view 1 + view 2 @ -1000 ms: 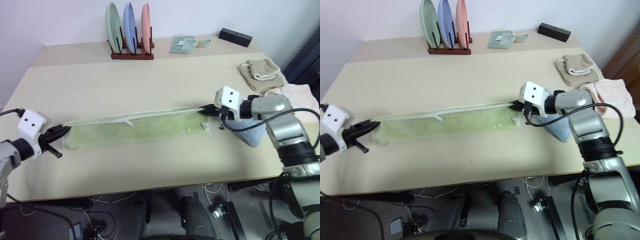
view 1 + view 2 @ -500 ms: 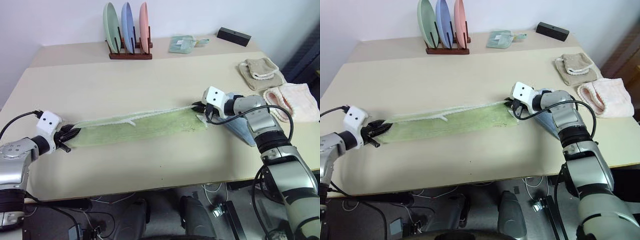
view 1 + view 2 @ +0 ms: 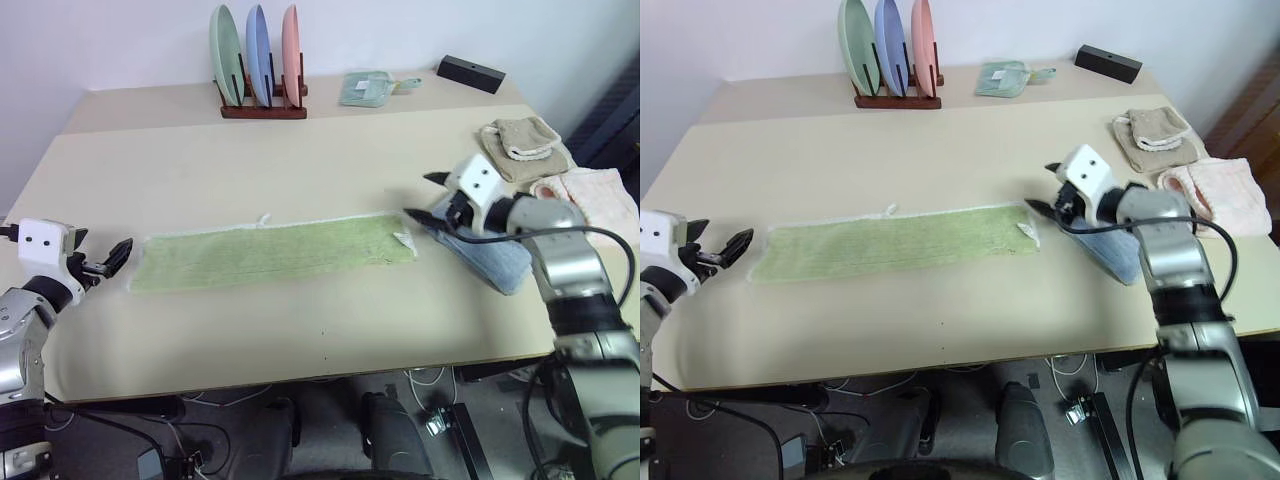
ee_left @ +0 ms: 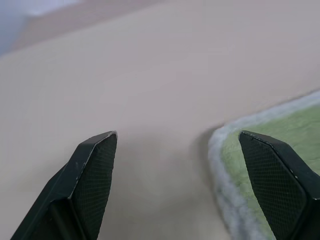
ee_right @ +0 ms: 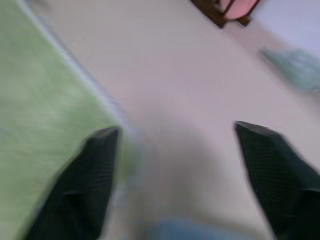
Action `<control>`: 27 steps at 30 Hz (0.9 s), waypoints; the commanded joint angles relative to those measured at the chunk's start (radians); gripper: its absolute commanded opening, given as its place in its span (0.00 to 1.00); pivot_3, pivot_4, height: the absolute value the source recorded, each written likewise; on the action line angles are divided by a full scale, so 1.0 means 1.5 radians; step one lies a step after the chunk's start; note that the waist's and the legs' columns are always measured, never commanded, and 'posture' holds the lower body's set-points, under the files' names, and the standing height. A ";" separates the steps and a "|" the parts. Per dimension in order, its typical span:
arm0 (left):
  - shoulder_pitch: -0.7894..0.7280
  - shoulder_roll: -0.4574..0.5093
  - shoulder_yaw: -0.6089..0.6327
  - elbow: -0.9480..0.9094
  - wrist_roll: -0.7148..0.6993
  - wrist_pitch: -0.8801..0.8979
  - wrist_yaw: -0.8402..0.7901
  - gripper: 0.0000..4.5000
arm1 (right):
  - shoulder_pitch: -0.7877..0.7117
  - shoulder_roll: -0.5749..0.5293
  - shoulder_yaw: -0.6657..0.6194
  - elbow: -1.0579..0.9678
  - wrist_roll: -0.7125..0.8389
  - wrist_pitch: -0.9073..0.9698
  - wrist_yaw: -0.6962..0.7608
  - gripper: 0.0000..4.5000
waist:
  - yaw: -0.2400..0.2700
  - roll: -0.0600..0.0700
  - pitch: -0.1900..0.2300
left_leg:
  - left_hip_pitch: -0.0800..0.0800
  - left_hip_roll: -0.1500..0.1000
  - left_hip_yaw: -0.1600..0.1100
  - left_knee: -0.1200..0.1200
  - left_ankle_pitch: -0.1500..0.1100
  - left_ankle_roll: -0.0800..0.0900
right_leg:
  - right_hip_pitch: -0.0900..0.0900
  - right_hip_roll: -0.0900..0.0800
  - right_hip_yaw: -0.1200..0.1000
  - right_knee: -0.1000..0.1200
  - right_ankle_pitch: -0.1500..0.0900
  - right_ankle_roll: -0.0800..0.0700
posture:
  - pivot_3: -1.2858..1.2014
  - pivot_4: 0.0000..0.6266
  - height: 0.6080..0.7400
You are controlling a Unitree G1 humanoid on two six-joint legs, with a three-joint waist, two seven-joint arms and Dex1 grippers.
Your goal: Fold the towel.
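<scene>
1. Since the towel (image 3: pixel 270 260) lies flat as a long narrow strip across the near middle of the worktop (image 3: pixel 300 170), untouched by either arm, one lengthwise fold looks complete, with both ends let go.
2. Left end effector (image 3: pixel 112 258): fingers spread wide, empty, just off the towel's left short end. In the left wrist view the white-edged corner sits beside one finger (image 4: pixel 272 182), apart from it.
3. Right end effector (image 3: pixel 428 198): fingers spread wide, empty, just beyond the towel's right short end, above the far-left end of a light blue towel (image 3: pixel 490 255).
4. Step in hand, as judged: the pause between folds. The strip has yet to be folded end over end.
5. Next move, as judged: pinch one short end at its corners and carry it across onto the other, keeping edges aligned. The small white tag (image 3: pixel 403 240) at the right end should not be caught alone.
6. Farther right: a beige towel (image 3: pixel 522 147) and a pink towel (image 3: pixel 595 195), well apart from the work.
7. Far edge: a plate rack (image 3: pixel 262 105) with three upright plates, a small dustpan and a black box (image 3: pixel 470 73).
</scene>
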 commanded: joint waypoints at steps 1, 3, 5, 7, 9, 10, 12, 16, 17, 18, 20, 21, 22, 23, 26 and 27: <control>0.017 -0.003 0.019 -0.084 -0.018 0.015 0.013 0.88 | 0.054 0.009 -0.056 -0.171 0.122 0.160 -0.025 0.98 | 0.000 0.000 0.000 | 0.000 0.000 0.000 0.000 0.000 0.000 | 0.000 0.000 0.000 0.000 0.000 0.000 | 0.52 0.24 0.98; 0.045 -0.008 -0.059 -0.179 -0.006 0.020 -0.013 0.88 | 0.127 0.053 -0.085 -0.269 0.221 0.284 -0.083 0.98 | 0.001 -0.001 0.000 | 0.000 0.000 0.000 0.001 0.000 0.000 | 0.000 0.000 0.000 0.000 0.000 0.000 | 0.52 0.24 0.98; 0.057 -0.016 -0.130 -0.255 -0.002 0.031 -0.031 0.88 | 0.172 0.097 -0.111 -0.329 0.291 0.386 -0.151 0.98 | 0.004 0.000 -0.001 | 0.001 0.000 -0.001 0.000 0.000 0.000 | 0.002 0.000 0.000 0.000 0.000 0.000 | 0.52 0.24 0.98; 0.050 -0.033 -0.186 -0.308 -0.012 0.046 -0.037 0.88 | 0.195 0.137 -0.138 -0.356 0.335 0.469 -0.224 0.98 | 0.005 0.000 -0.001 | 0.001 0.000 -0.001 0.001 0.000 0.000 | 0.002 0.000 0.000 -0.001 0.000 0.000 | 0.52 0.24 0.98; 0.037 -0.053 -0.238 -0.347 -0.020 0.058 -0.042 0.88 | 0.212 0.176 -0.164 -0.369 0.369 0.547 -0.295 0.98 | 0.005 0.000 -0.001 | 0.000 0.000 0.000 0.002 0.000 0.000 | 0.002 0.000 0.000 -0.001 0.000 0.000 | 0.52 0.24 0.98; 0.028 -0.066 -0.268 -0.361 -0.022 0.065 -0.044 0.88 | 0.219 0.198 -0.178 -0.371 0.384 0.587 -0.333 0.98 | 0.006 0.000 -0.001 | 0.000 0.000 0.000 0.002 0.000 0.000 | 0.002 0.000 0.000 -0.001 0.000 0.000 | 0.52 0.24 0.98; 0.011 -0.092 -0.312 -0.375 -0.022 0.074 -0.042 0.88 | 0.217 0.248 -0.210 -0.367 0.403 0.642 -0.405 0.98 | 0.006 0.000 -0.001 | 0.000 0.000 -0.001 0.002 0.000 0.000 | 0.002 0.000 0.000 0.000 0.000 0.000 | 0.52 0.24 0.98; -0.001 -0.120 -0.351 -0.377 -0.014 0.078 -0.041 0.88 | 0.168 0.344 -0.280 -0.328 0.410 0.713 -0.531 0.98 | -0.001 0.001 -0.002 | 0.001 0.000 0.000 0.002 0.000 0.000 | 0.002 0.001 0.000 0.000 0.000 0.000 | 0.52 0.24 0.98; 0.001 -0.122 -0.356 -0.377 -0.010 0.076 -0.042 0.88 | 0.154 0.366 -0.297 -0.317 0.409 0.726 -0.558 0.98 | -0.001 0.002 -0.002 | 0.001 0.000 0.001 0.002 0.000 0.000 | 0.002 0.001 0.000 0.000 0.000 0.000 | 0.52 0.24 0.98; 0.002 -0.122 -0.360 -0.377 -0.006 0.074 -0.042 0.88 | 0.140 0.386 -0.316 -0.306 0.408 0.736 -0.584 0.98 | -0.001 0.002 -0.002 | 0.001 0.000 0.000 0.002 0.000 0.000 | 0.002 0.002 0.000 0.000 0.000 -0.001 | 0.52 0.24 0.98; 0.004 -0.123 -0.360 -0.376 -0.004 0.072 -0.042 0.88 | 0.113 0.420 -0.351 -0.286 0.402 0.746 -0.629 0.98 | 0.000 0.002 -0.003 | 0.001 0.000 0.000 0.002 0.000 0.000 | 0.002 0.002 0.000 0.000 0.000 -0.001 | 0.52 0.24 0.98; 0.004 -0.123 -0.359 -0.375 -0.004 0.072 -0.042 0.88 | 0.100 0.431 -0.364 -0.275 0.399 0.747 -0.646 0.98 | 0.000 0.002 -0.003 | 0.001 0.000 0.001 0.002 0.000 0.000 | 0.002 0.002 0.000 0.000 0.000 -0.001 | 0.52 0.24 0.98; 0.005 -0.123 -0.356 -0.375 -0.004 0.072 -0.043 0.88 | 0.084 0.442 -0.379 -0.262 0.398 0.745 -0.662 0.98 | 0.001 0.002 -0.003 | 0.001 0.000 0.001 0.003 0.000 0.000 | 0.002 0.002 0.000 0.000 0.000 -0.001 | 0.52 0.24 0.98; 0.006 -0.123 -0.355 -0.374 -0.005 0.072 -0.043 0.88 | 0.069 0.453 -0.393 -0.246 0.399 0.742 -0.676 0.98 | 0.000 0.002 -0.003 | 0.001 0.000 0.000 0.003 0.000 0.000 | 0.002 0.002 0.000 0.000 0.000 0.000 | 0.52 0.24 0.98; 0.013 -0.121 -0.352 -0.382 -0.005 0.074 -0.044 0.88 | 0.025 0.470 -0.414 -0.195 0.378 0.708 -0.722 0.93 | -0.001 0.002 -0.004 | 0.001 -0.001 0.001 0.003 0.000 0.000 | 0.002 0.002 0.000 0.000 0.000 -0.001 | 0.52 0.24 0.98; 0.013 -0.121 -0.351 -0.387 -0.005 0.077 -0.042 0.88 | 0.019 0.471 -0.414 -0.188 0.374 0.701 -0.731 0.87 | 0.000 0.003 -0.004 | 0.001 -0.001 0.001 0.003 0.000 0.000 | 0.002 0.002 0.000 0.000 0.000 -0.001 | 0.52 0.24 0.98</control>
